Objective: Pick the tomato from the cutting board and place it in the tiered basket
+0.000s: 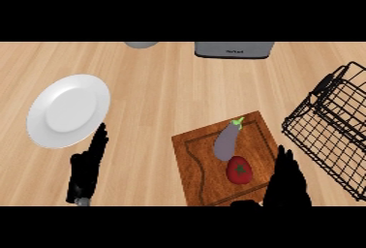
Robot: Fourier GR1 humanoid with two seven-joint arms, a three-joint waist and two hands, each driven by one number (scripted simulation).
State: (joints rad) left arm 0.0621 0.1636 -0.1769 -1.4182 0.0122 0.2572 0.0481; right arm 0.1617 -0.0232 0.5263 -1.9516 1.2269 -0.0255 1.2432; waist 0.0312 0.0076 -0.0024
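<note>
Surface: wood counter (178,82).
Tomato (238,169): on cutting board (196,164), touching eggplant (228,140), just left of R hand (287,181).
R hand: fingers straight, holding nothing.
L hand (87,169): relaxed, by plate (68,110).
Tiered basket (332,131): far right.

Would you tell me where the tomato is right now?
In the head view, the tomato lies on the cutting board at lower right, just below the eggplant and left of the right hand.

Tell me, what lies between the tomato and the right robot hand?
Only bare cutting board. In the head view, the tomato sits just left of the right robot hand, with nothing between them.
</note>
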